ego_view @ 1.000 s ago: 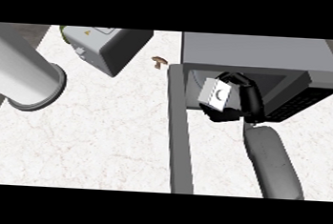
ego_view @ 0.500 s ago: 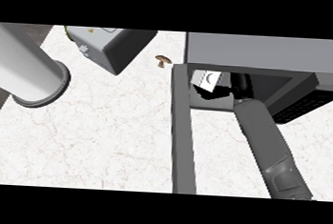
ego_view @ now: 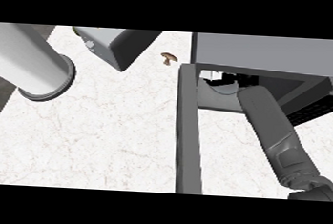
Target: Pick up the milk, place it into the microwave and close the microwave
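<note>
Reaching deep into the microwave [ego_view: 271, 52], the right forearm [ego_view: 271, 126] runs up from the head view's lower right, and its hand [ego_view: 234, 80] shows only as a few black bits under the top edge of the opening. Whether that hand is apart or clamped on anything I cannot tell, as the microwave's roof hides it. A white sliver just left of those bits, inside the mouth, looks like the milk [ego_view: 211, 77]; so the milk seems to be in the cavity, on its left side, well back from the front edge.

The step in hand, as I judge it, is setting the milk down inside. To do it well, the carton should stand upright on the cavity floor and far enough back that the door [ego_view: 189, 134] can swing past it. The hand should then let go fully and draw straight back out along the forearm's line, clear of the door, which stands open and edge-on just left of the arm. Only after that should the door be pushed shut.

Counted in this view:
- one microwave with one door
- one milk
- one forearm, the right, and one white cylinder at upper left
- one grey box [ego_view: 120, 44] at the top of the table [ego_view: 104, 139]
- one small brown thing [ego_view: 167, 58] between box and microwave
</note>
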`<action>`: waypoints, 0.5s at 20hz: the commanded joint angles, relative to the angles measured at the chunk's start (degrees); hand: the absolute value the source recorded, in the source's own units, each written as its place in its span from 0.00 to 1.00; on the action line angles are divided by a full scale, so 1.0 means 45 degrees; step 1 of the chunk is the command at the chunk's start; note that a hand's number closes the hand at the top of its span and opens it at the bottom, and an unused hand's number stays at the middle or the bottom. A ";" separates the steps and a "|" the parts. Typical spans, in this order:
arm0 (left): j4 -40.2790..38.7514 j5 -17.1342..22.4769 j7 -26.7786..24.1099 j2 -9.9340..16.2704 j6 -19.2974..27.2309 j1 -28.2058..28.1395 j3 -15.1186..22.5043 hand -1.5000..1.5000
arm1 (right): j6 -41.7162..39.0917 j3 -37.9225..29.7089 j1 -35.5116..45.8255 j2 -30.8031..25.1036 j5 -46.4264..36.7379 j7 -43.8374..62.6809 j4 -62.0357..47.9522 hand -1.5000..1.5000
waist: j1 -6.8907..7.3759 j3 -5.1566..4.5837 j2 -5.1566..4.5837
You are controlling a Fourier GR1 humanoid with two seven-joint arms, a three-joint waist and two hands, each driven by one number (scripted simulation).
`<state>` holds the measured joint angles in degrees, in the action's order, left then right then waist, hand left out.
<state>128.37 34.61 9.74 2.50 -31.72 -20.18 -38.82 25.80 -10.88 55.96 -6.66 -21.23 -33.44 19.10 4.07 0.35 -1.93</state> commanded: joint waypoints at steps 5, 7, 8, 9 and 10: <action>-0.0497 -0.0298 -0.0181 0.0105 -0.0197 0.0491 0.0211 0.00 | 0.2735 0.0075 0.1341 -0.0882 -0.0956 -0.0015 -0.1215 1.00 | 0.0522 -0.0057 -0.0185; -0.0460 -0.0632 -0.0076 -0.0020 0.0118 0.0862 0.0462 0.00 | 0.2964 -0.0015 0.1111 -0.0847 -0.0913 -0.0549 -0.1405 1.00 | 0.0397 -0.0036 -0.0237; -0.0619 -0.0528 -0.0133 0.0268 -0.0033 0.1006 0.0388 0.00 | 0.3568 0.0116 0.1288 -0.0739 -0.1145 -0.0224 -0.1632 1.00 | 0.0533 -0.0046 -0.0273; -0.0959 -0.0434 -0.0190 0.0497 -0.0122 0.1055 0.0196 0.00 | 0.2871 0.0056 0.1329 -0.1489 -0.1098 -0.0397 -0.1711 1.00 | 0.0521 -0.0046 -0.0290; -0.0603 -0.0576 -0.0222 0.0092 -0.0260 0.0765 0.0465 0.00 | 0.3357 0.0161 0.1140 -0.1506 -0.1282 -0.0530 -0.1852 1.00 | 0.0617 -0.0040 -0.0283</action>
<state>125.99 32.83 9.09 3.24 -32.27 -17.09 -37.50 38.60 -10.56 59.52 -10.50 -25.51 -35.65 12.35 6.15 0.52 -3.37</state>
